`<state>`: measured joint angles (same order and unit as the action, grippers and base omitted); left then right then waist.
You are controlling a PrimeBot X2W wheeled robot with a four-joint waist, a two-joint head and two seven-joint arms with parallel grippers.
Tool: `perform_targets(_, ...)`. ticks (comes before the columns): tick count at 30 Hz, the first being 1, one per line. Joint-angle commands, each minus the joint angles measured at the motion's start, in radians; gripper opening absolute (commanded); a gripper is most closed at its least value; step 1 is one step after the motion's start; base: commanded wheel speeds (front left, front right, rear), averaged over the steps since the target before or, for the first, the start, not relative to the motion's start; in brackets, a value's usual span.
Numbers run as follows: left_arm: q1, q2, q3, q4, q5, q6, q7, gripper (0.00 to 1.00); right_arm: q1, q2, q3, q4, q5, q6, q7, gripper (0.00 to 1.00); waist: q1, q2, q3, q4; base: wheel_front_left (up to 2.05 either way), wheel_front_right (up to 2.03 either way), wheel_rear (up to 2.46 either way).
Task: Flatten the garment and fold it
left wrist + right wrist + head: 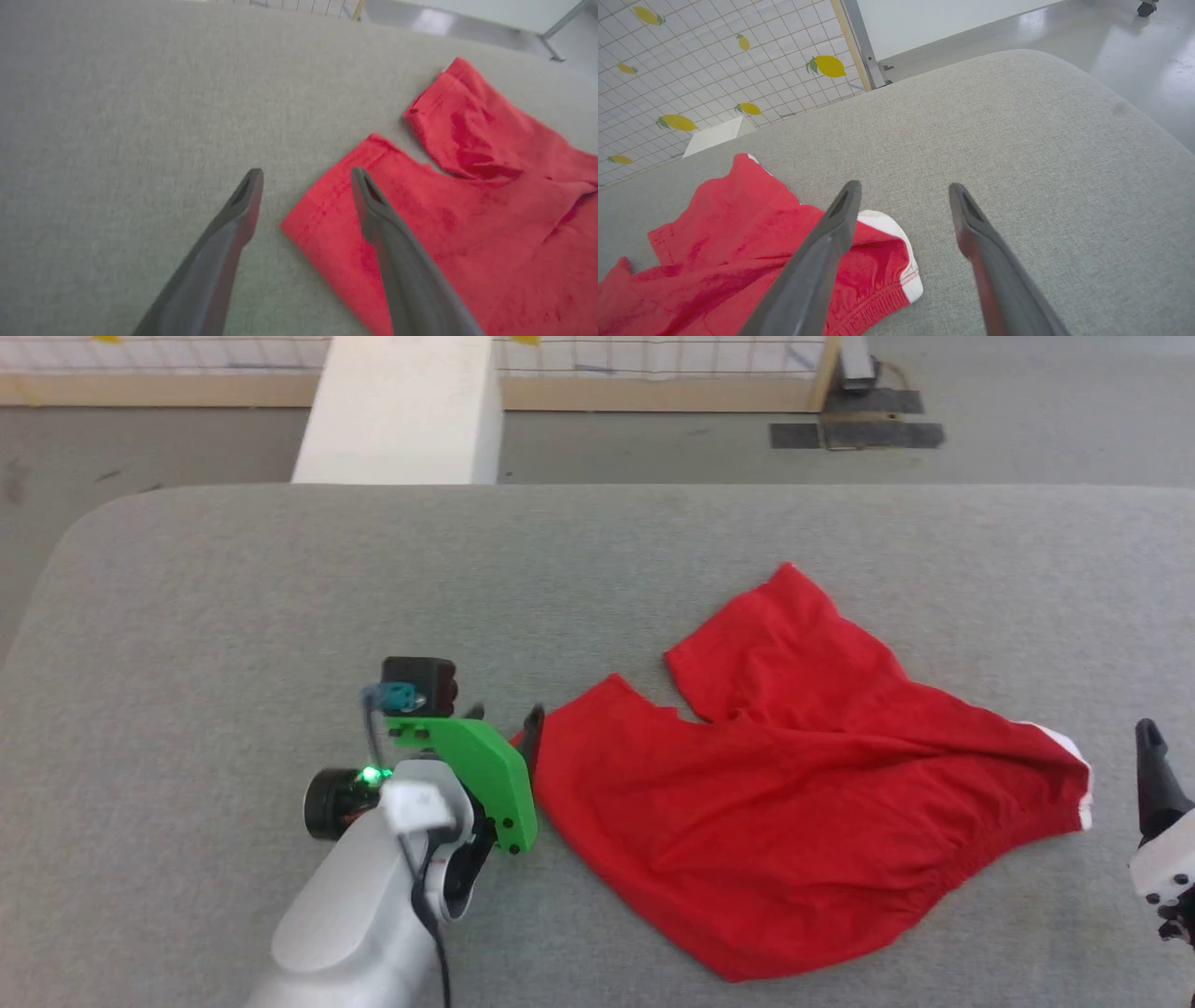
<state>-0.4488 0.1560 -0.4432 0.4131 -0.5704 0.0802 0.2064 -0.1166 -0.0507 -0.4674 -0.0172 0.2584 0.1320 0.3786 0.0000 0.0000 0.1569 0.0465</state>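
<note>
The garment (794, 784), bright red shorts with white trim at one corner, lies rumpled and spread on the grey padded table (280, 597), right of centre. My left gripper (504, 717) is open at the garment's left leg hem. In the left wrist view the left gripper (306, 175) has one finger over the bare table and the other over the red hem (327, 210), with nothing held. My right gripper (1153, 747) stands just right of the white-trimmed corner. In the right wrist view the right gripper (904, 187) is open, its left finger over the waistband corner (896, 242).
Beyond the table's far edge stand a white block (401, 406) and a wood-framed grid panel with lemon prints (691, 70). Dark mats (854, 429) lie on the grey floor. The table's rounded corners show at far left and far right.
</note>
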Motion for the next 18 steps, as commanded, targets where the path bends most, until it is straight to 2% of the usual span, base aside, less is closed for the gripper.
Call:
perform_targets(1, -0.031, -0.002, -0.010, 0.044, -0.010, 0.027, 0.079, 1.00, 0.010, 0.000, 0.010, 0.008, 0.015, -0.001, -0.009, 1.00, 0.0000, 0.0000, 0.005, -0.052, 0.00, 0.00, 0.00)
perform_targets(4, -0.070, 0.006, -0.040, 0.113, -0.003, 0.062, 0.229, 1.00, 0.015, 0.000, 0.026, 0.019, 0.024, -0.001, -0.017, 1.00, 0.0000, 0.0000, 0.006, -0.086, 0.00, 0.00, 0.00)
perform_targets(7, -0.079, 0.000, -0.061, 0.135, -0.020, 0.050, 0.320, 1.00, 0.018, 0.000, 0.027, 0.026, 0.029, -0.001, -0.027, 1.00, 0.0000, 0.0000, 0.009, -0.110, 0.00, 0.00, 0.00)
perform_targets(8, -0.075, -0.003, -0.069, 0.137, -0.031, 0.034, 0.344, 0.44, 0.020, 0.000, 0.025, 0.029, 0.031, -0.001, -0.030, 1.00, 0.0000, 0.0000, 0.010, -0.115, 0.00, 0.00, 0.00)
perform_targets(9, -0.072, -0.005, -0.075, 0.134, -0.038, 0.019, 0.351, 0.00, 0.022, 0.000, 0.022, 0.031, 0.033, -0.001, -0.033, 1.00, 0.0000, 0.0000, 0.010, -0.117, 0.00, 0.00, 0.00)
perform_targets(13, -0.053, -0.020, -0.045, 0.107, -0.086, -0.015, 0.307, 0.00, 0.038, 0.000, 0.008, 0.039, 0.033, -0.001, -0.039, 1.00, 0.0000, 0.0000, 0.002, -0.104, 0.00, 0.00, 0.00)
perform_targets(18, -0.015, -0.020, 0.075, 0.022, -0.163, 0.001, 0.174, 0.00, 0.050, 0.000, 0.019, 0.045, 0.029, -0.001, -0.037, 1.00, 0.0000, 0.0000, -0.026, -0.060, 0.00, 0.00, 0.00)
